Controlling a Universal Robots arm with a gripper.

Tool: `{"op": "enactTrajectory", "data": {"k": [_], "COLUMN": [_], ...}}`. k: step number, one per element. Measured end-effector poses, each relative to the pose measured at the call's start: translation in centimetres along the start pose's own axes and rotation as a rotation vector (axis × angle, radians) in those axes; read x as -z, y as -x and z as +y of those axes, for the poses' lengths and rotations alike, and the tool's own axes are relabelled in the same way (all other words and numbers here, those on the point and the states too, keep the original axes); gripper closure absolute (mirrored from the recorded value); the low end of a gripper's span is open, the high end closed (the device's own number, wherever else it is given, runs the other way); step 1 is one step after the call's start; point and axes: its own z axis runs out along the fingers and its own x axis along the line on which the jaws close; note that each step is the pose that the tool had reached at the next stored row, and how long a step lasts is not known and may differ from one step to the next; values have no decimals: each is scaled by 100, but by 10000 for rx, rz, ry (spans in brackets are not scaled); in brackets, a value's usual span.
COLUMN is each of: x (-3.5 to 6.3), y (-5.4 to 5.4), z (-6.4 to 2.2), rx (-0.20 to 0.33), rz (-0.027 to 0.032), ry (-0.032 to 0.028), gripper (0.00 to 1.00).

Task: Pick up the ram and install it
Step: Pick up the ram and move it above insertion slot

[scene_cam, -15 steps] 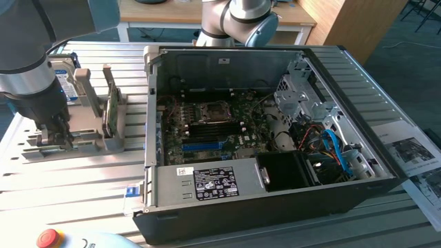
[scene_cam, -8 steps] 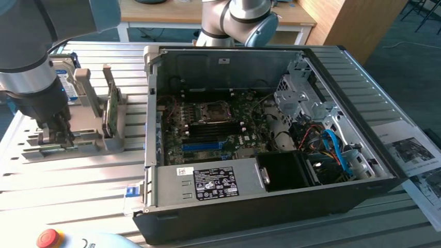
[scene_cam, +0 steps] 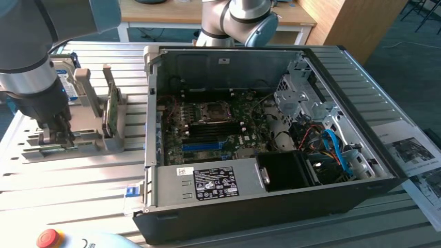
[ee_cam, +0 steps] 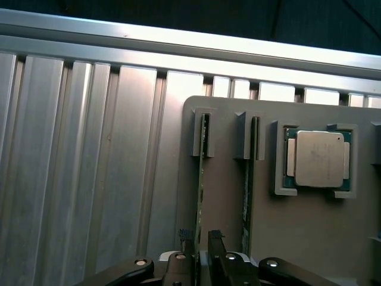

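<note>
The ram (ee_cam: 200, 179) is a thin green stick standing on edge in a slot of the grey holder (ee_cam: 297, 238). A second stick like it (ee_cam: 249, 179) stands in the neighbouring slot. My gripper (ee_cam: 201, 237) is open, and its two dark fingertips (ee_cam: 187, 237) straddle the first stick, one on each side, close to it. In the exterior view my gripper (scene_cam: 57, 133) is lowered onto the grey holder (scene_cam: 86, 139) at the exterior view's left, beside the open computer case (scene_cam: 227, 206). The motherboard (scene_cam: 206, 129) lies exposed inside the case.
A processor chip (ee_cam: 318, 158) rests in a recess of the holder. A broader green card (scene_cam: 110, 111) and a hard drive (scene_cam: 65, 77) stand upright in the holder behind my gripper. Cables and a drive cage fill the case's right side. A red stop button (scene_cam: 48, 237) sits near the front edge.
</note>
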Motion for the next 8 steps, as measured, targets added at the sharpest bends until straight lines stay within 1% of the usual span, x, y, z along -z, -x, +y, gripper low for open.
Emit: {"op": "enactTrajectory", "data": {"k": [8], "x": [-45], "y": [-1], "z": [-2], "rx": [0], "rz": [1], "ry": [2], "gripper": [76]}}
